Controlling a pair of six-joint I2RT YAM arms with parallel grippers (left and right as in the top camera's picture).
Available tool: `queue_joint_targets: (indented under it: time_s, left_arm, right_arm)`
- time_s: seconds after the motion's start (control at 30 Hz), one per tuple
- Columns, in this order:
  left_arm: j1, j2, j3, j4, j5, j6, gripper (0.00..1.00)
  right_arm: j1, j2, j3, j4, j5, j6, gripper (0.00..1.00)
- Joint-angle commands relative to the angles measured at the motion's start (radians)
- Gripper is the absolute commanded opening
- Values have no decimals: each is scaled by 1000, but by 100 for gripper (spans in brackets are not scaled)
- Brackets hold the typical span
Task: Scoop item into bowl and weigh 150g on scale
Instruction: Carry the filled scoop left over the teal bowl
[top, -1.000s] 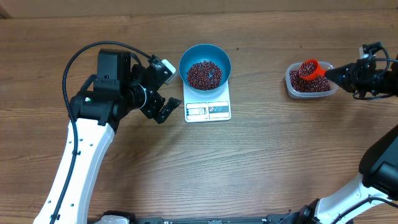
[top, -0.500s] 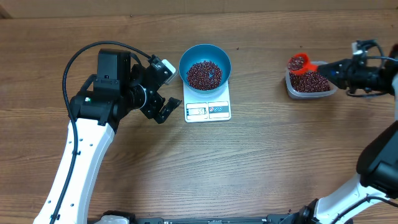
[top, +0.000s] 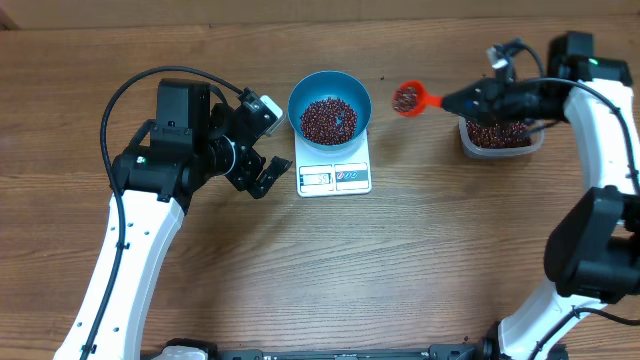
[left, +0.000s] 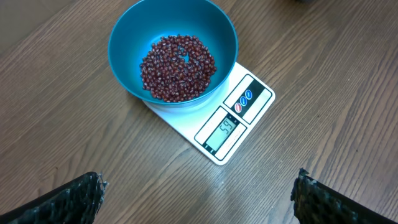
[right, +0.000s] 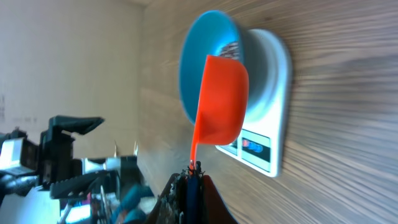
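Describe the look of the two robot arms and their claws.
The left arm and right arm have white links and boxy black joint housings. A black cable loops over the left one. The left claw has black textured fingers; the right claw is black too.

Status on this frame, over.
Left gripper open, idle beside scale. Right gripper shut on orange scoop, loaded with beans, short of blue bowl. Bowl between them.

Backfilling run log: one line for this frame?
left gripper open, idle beside scale | right gripper shut on scoop | scoop loaded with beans, between tub and bowl | bowl on scale, holds beans
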Motion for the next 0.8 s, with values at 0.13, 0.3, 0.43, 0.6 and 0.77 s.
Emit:
queue_joint_targets:
  time_s: [0.13, 0.3, 0.43, 0.6, 0.77]
  left_arm:
    - [4, 4, 21, 3, 5, 11, 100]
    - [4, 4, 21, 3, 5, 12, 100]
    - [4, 4, 21, 3, 5, 11, 100]
    - [4, 4, 21, 3, 5, 11, 100]
    - [4, 4, 21, 3, 5, 11, 99]
  right_arm:
    - [146, -2, 151, 33, 60, 134, 4]
    - [221, -2, 201, 65, 155, 206, 4]
    - [272, -2, 210, 89, 248, 248, 4]
    - [345, -2, 210, 92, 411, 253, 4]
    - [417, -2, 212, 92, 591, 253, 4]
